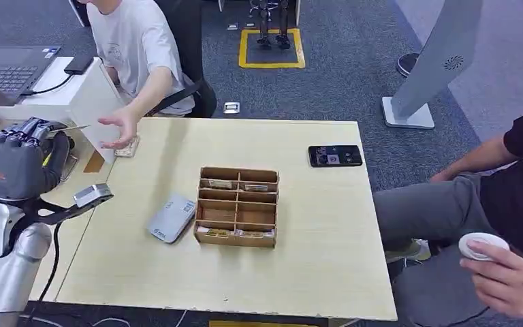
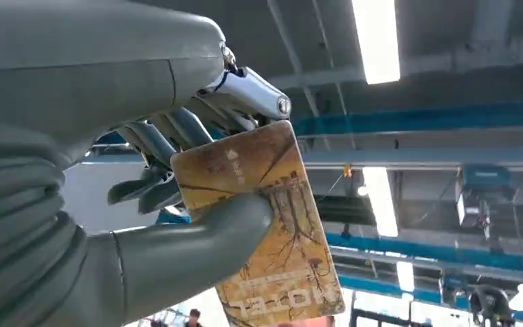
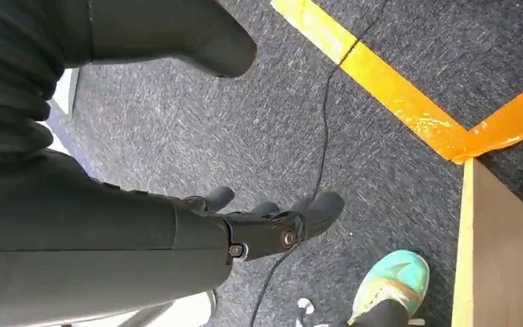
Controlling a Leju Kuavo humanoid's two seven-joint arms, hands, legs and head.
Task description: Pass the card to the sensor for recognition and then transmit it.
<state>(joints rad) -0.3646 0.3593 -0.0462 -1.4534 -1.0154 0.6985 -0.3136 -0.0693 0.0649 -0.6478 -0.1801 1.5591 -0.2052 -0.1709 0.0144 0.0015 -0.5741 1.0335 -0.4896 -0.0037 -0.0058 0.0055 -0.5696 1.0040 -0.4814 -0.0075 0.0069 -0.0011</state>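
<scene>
1. I see my left hand (image 1: 22, 162) raised at about 9 o'clock off the table's left edge, its grey ribbed cover and thick smooth thumb pinching a flat, stiff card (image 2: 265, 225) against the darker fingers (image 2: 160, 139).
2. The card is glossy, a rounded rectangle printed in mottled ochre and brown with a bare-tree pattern and pale lettering at one end.
3. A person's open hand (image 1: 120, 128) reaches in just beside my left hand, at 10 o'clock from the table's middle.
4. The pale wood-grain table (image 1: 313, 252) carries a compartmented cardboard box (image 1: 237, 206) at centre, with a flat grey sensor pad (image 1: 171, 218) touching its 9 o'clock side.
5. A black phone (image 1: 335, 155) lies at 2 o'clock from the box.
6. My right hand (image 3: 272, 225) hangs over grey carpet, fingers loosely apart, holding nothing.
</scene>
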